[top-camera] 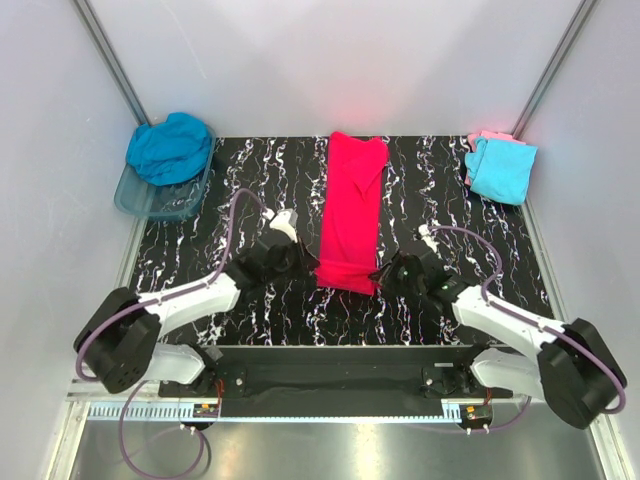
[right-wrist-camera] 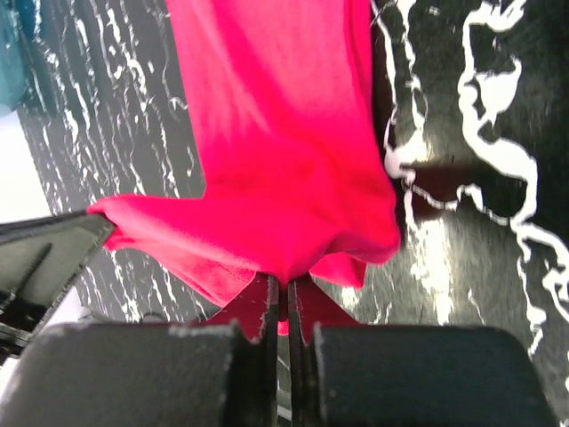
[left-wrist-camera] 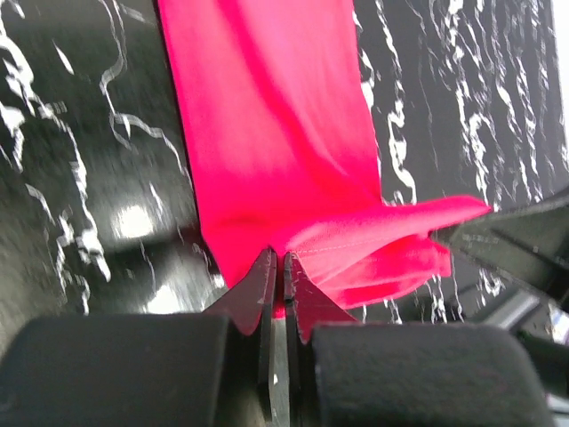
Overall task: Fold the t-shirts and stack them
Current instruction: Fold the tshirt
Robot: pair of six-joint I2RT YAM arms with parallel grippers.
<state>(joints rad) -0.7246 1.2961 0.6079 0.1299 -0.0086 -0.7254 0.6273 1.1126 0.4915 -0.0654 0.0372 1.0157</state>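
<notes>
A bright pink-red t-shirt (top-camera: 352, 205) lies folded into a long narrow strip down the middle of the black marbled table, its near end lifted a little. My left gripper (top-camera: 312, 266) is shut on that end's left corner, the cloth (left-wrist-camera: 293, 133) pinched between its jaws at the left gripper (left-wrist-camera: 279, 267). My right gripper (top-camera: 380, 272) is shut on the right corner, where the pink-red cloth (right-wrist-camera: 284, 151) bunches over the right gripper (right-wrist-camera: 284, 286). A teal-blue t-shirt (top-camera: 170, 147) is heaped at the far left. A light cyan t-shirt (top-camera: 500, 168) lies folded on a pale pink one (top-camera: 487, 137) at the far right.
A clear bluish plastic tub (top-camera: 160, 198) holds the teal-blue heap at the far left corner. White walls with metal posts close in the back and both sides. The arm bases stand on a rail (top-camera: 330, 375) at the near edge.
</notes>
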